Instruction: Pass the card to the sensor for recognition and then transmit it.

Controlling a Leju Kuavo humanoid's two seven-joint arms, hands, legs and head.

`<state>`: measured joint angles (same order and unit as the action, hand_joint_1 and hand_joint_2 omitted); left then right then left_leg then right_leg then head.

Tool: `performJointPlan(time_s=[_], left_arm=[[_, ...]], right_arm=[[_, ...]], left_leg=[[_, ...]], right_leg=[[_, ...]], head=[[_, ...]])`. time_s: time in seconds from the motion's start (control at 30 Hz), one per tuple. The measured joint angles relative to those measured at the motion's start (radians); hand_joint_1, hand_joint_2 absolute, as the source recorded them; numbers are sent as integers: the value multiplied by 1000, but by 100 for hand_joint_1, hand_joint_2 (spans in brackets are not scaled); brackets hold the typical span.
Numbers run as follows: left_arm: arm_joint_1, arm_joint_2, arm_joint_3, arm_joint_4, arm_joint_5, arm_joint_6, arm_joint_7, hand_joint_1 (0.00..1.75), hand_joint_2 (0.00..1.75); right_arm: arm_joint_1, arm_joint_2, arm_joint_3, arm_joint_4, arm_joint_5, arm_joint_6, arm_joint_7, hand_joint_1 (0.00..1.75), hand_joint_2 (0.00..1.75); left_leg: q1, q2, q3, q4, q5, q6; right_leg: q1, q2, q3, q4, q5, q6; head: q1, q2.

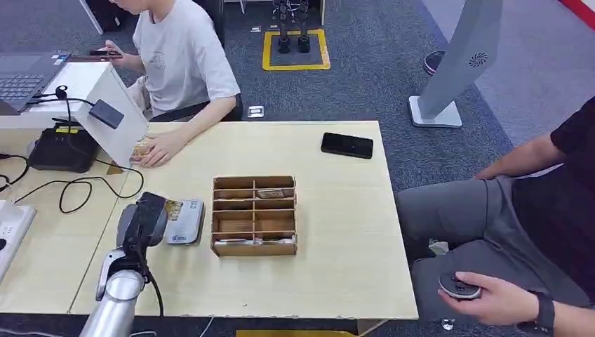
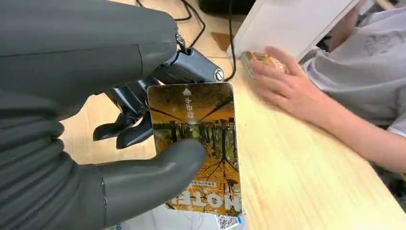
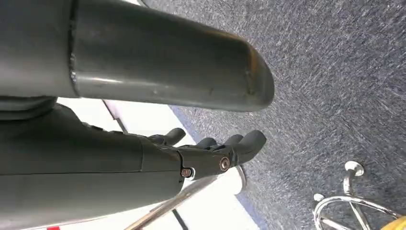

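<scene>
On the pale wooden table [image 1: 337, 232], the head view shows the robot's left hand [image 1: 144, 219] just left of a brown wooden compartment box [image 1: 254, 215]. Close behind that hand, the left wrist view shows its thumb pinning an orange printed hotel card [image 2: 196, 143] against darker fingers [image 2: 125, 128]. Over grey carpet [image 3: 335, 72], the right wrist view shows the right hand [image 3: 210, 153] empty, fingers apart.
</scene>
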<state>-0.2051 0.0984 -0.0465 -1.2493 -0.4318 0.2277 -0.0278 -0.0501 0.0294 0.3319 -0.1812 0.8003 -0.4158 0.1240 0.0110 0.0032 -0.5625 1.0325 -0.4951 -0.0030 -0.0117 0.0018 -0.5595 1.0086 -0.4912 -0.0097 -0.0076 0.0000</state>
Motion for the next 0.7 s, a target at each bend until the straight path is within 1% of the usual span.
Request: performJointPlan(time_s=[0.07, 0.1, 0.13, 0.17, 0.27, 0.47, 0.7], left_arm=[[-2, -13, 0, 21, -2, 4, 5, 175, 175], [-6, -29, 0, 42, -10, 30, 13, 175, 175], [-34, -65, -1, 106, -18, 88, 13, 175, 175], [-69, -88, -1, 175, -21, 131, 8, 175, 175], [-87, -95, -1, 213, -31, 172, 3, 175, 175], [-122, -96, -1, 293, -58, 216, 0, 175, 175], [-142, -95, -1, 352, -94, 267, 7, 175, 175]], right_arm=[[0, 0, 0, 0, 2, 0, 2, 0, 0], [0, 2, 0, 0, 8, 2, 9, 0, 0], [-4, 10, 0, -2, 19, 6, 15, 0, 0], [-11, 16, 0, -5, 30, 11, 22, 0, 0], [-13, 18, 0, -5, 38, 15, 23, 0, 0], [-15, 22, 0, -6, 48, 22, 26, 0, 0], [-20, 29, 0, -9, 55, 24, 23, 0, 0]], left_leg=[[0, 0, 0, 0, 0, 0], [0, 0, 0, 0, 0, 0], [0, 0, 0, 0, 0, 0], [0, 0, 0, 0, 0, 0], [0, 0, 0, 0, 0, 0], [0, 0, 0, 0, 0, 0], [0, 0, 0, 0, 0, 0]], right_leg=[[0, 0, 0, 0, 0, 0], [0, 0, 0, 0, 0, 0], [0, 0, 0, 0, 0, 0], [0, 0, 0, 0, 0, 0], [0, 0, 0, 0, 0, 0], [0, 0, 0, 0, 0, 0], [0, 0, 0, 0, 0, 0]], head=[[0, 0], [0, 0], [0, 0], [0, 0], [0, 0], [0, 0], [0, 0]])
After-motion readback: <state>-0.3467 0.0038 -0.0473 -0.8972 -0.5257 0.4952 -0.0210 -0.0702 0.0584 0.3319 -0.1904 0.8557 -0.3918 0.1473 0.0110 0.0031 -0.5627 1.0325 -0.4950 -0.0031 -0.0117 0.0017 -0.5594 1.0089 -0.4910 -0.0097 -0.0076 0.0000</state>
